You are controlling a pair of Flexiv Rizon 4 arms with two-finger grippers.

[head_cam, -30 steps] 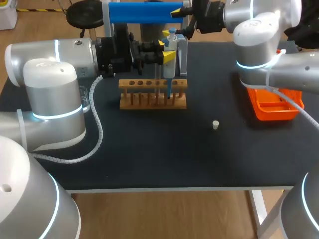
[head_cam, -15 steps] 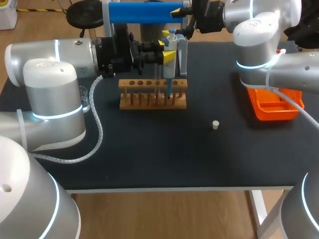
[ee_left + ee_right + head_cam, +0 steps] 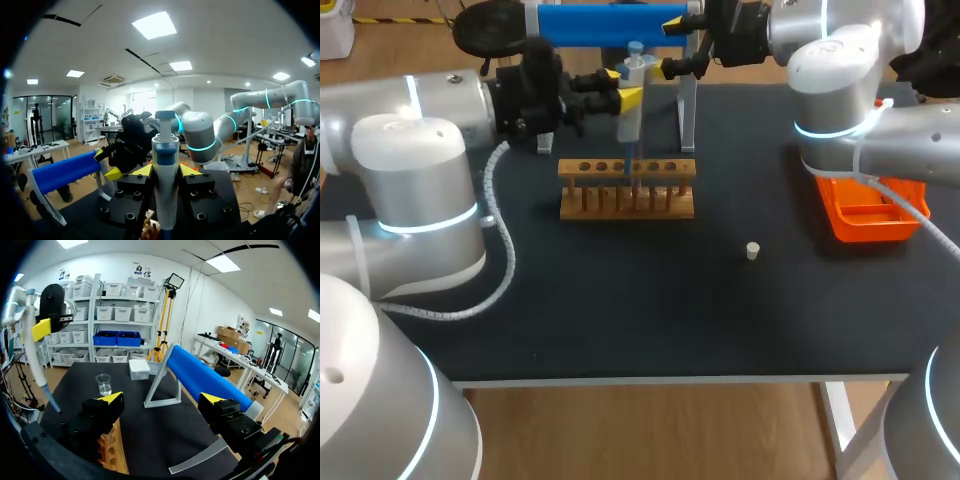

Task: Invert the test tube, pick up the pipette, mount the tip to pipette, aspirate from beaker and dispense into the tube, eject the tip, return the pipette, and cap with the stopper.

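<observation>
The pipette [image 3: 631, 100] was gripped upright by the left gripper [image 3: 622, 86], fingers pinched on its barrel from both sides. It was held above the wooden rack [image 3: 627, 205], its blue nozzle [image 3: 628, 163] hanging over the middle holes and clear of them, as far as could be judged. The right gripper [image 3: 672, 48] was stationed at the back beside the blue-barred stand [image 3: 605, 24], fingers spread wide, nothing between them. The beaker [image 3: 103, 384] was seen only from the right wrist, standing on the mat beyond the rack, well apart from the nozzle. The stopper [image 3: 752, 251] was lying alone on the mat, near the orange tray [image 3: 865, 222]. The test tube could not be made out in the rack. With no tip seen fitted, the liquid transfer was not judged to be the step in hand; whether liquid was drawn could not be told.
</observation>
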